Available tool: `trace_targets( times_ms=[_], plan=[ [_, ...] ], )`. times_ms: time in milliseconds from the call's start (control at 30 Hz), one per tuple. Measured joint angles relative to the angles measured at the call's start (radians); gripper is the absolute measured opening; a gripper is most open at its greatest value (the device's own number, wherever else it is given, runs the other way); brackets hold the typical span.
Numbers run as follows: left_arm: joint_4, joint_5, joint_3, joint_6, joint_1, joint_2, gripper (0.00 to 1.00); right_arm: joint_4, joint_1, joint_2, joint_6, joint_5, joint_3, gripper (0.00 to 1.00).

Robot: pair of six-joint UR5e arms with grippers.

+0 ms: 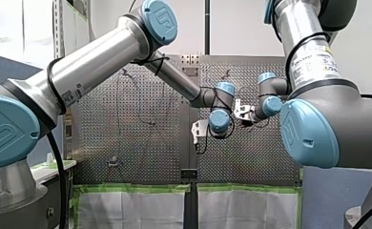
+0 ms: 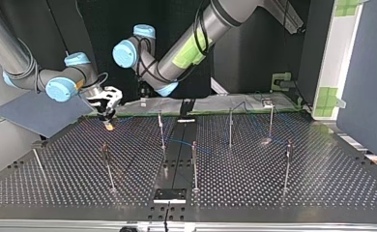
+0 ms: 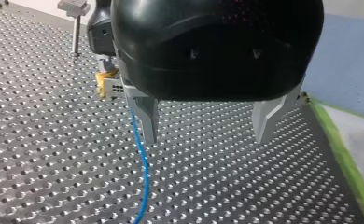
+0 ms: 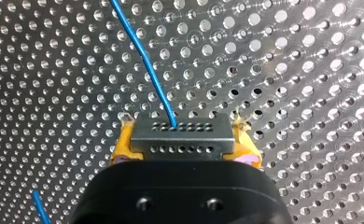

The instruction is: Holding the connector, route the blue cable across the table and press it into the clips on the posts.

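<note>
My right gripper (image 4: 180, 156) is shut on a small grey connector (image 4: 180, 134), its yellow pads (image 4: 124, 144) on either side. The blue cable (image 4: 143, 56) leaves the connector's face and runs off over the perforated table. In the top view this gripper (image 2: 108, 115) hangs low over the table's far left part. My left gripper (image 3: 208, 135) is open, its metal fingers (image 3: 147, 119) wide apart well above the plate. The cable (image 3: 143, 172) passes beside one finger, not between the two. Ahead of it is the connector (image 3: 111, 85) in the other gripper.
Several thin posts with clips stand on the table, among them a centre one (image 2: 194, 162), a far one (image 2: 160, 129) and a right one (image 2: 287, 164). A small black plate (image 2: 169, 195) lies at the near edge. Green tape (image 3: 343, 158) marks the table's border.
</note>
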Motion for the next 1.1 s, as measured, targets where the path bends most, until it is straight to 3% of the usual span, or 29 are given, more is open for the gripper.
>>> trace_targets(
  times_ms=[233, 600, 867, 1100],
  plan=[
    [0.016, -0.016, 0.072, -0.003, 0.010, -0.008, 0.98, 0.000, -0.001, 0.000, 0.000, -0.003, 0.000, 0.00],
    [-0.026, -0.011, 0.177, -0.015, 0.038, -0.095, 0.98, 0.000, 0.000, -0.001, 0.000, -0.004, 0.000, 0.00],
    [-0.037, -0.015, 0.253, -0.037, 0.056, -0.168, 0.98, -0.002, 0.000, -0.002, 0.001, -0.030, 0.000, 0.00],
    [-0.042, -0.022, 0.319, -0.052, 0.047, -0.183, 0.98, -0.003, 0.000, -0.002, 0.004, -0.037, 0.000, 0.00]
  ],
)
